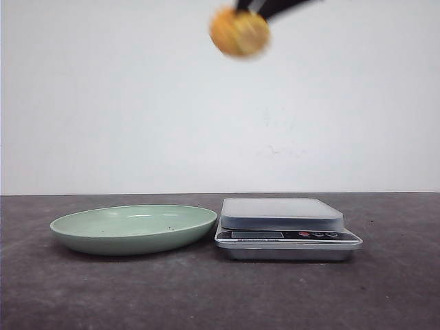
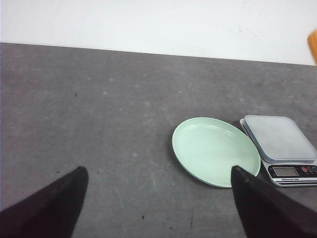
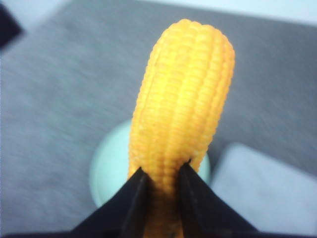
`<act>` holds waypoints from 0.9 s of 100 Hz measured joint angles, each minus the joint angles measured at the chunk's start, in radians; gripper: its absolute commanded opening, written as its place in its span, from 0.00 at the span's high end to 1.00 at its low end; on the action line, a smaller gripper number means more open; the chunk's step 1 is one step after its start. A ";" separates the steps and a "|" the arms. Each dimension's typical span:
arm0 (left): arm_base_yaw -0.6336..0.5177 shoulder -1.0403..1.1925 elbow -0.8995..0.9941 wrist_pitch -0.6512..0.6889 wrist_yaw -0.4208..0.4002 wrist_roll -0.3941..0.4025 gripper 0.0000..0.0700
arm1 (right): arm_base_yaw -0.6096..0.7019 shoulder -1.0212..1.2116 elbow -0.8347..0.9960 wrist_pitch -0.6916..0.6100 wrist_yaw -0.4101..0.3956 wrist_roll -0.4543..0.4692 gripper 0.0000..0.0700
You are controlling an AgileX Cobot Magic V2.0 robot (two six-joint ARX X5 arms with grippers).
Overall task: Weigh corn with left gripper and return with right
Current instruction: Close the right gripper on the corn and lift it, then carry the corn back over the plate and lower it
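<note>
The corn [image 1: 239,31] is an orange-yellow cob held high in the air above the gap between plate and scale. My right gripper [image 3: 163,171] is shut on the corn [image 3: 181,99], its two black fingers pinching the cob's lower part. The empty green plate [image 1: 134,227] sits left of the silver scale [image 1: 283,227]; both lie blurred below the corn in the right wrist view. My left gripper [image 2: 158,173] is open and empty, high above the table to the left of the plate [image 2: 215,150]. A sliver of the corn [image 2: 313,45] shows at that view's edge.
The scale [image 2: 281,148] has a bare platform and a dark display with red buttons. A white wall stands behind the dark grey table [image 1: 69,289].
</note>
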 measured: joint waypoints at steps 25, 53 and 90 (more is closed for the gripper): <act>0.000 0.000 0.000 0.000 0.000 0.000 0.21 | 0.077 0.154 0.241 0.001 0.068 -0.007 1.00; 0.000 0.000 0.000 0.000 0.000 0.000 0.21 | 0.074 0.453 0.450 -0.066 0.103 0.015 1.00; 0.000 0.000 0.000 0.000 0.000 0.000 0.21 | 0.074 0.723 0.455 -0.124 0.122 0.176 1.00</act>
